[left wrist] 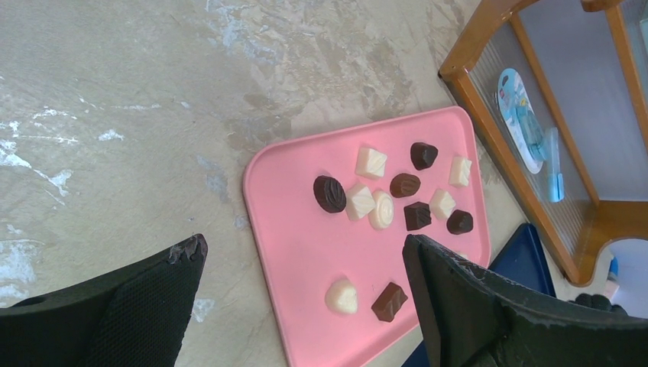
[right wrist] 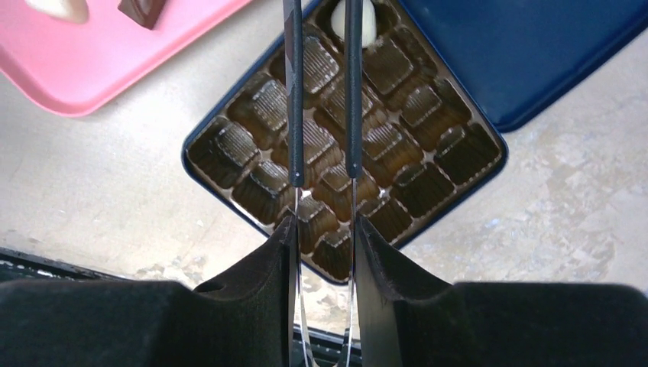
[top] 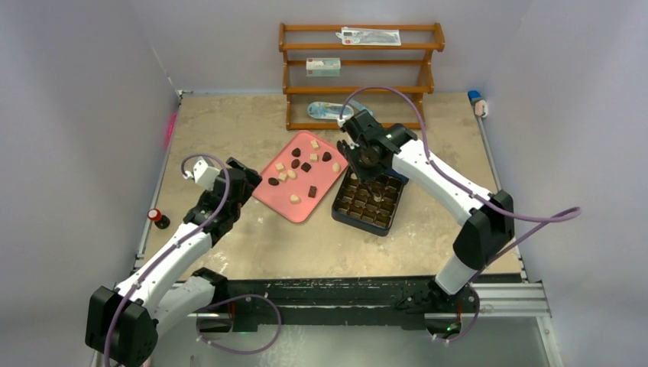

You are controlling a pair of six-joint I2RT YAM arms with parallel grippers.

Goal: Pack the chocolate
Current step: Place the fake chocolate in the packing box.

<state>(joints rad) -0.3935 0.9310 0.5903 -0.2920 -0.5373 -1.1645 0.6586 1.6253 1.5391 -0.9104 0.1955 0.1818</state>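
Several dark and cream-white pieces of chocolate (left wrist: pixel 330 193) lie scattered on the pink tray (left wrist: pixel 298 237), and a dark oval piece sits nearest my left gripper (left wrist: pixel 306 256). That gripper hangs open over the tray's near corner with nothing between its fingers. My right gripper (right wrist: pixel 324 225) is shut on a pair of metal tongs (right wrist: pixel 294 115), which reach across the dark gridded box (right wrist: pixel 229 153). One arm of the tongs passes over a white piece (right wrist: pixel 365 21) in a far cell of the box.
The box's blue lid (right wrist: pixel 535 46) lies beside the box. A wooden rack (top: pixel 359 73) with packets stands at the back of the table. A small red-capped object (top: pixel 158 218) sits at the left edge and a blue-white one (top: pixel 478 103) at the back right.
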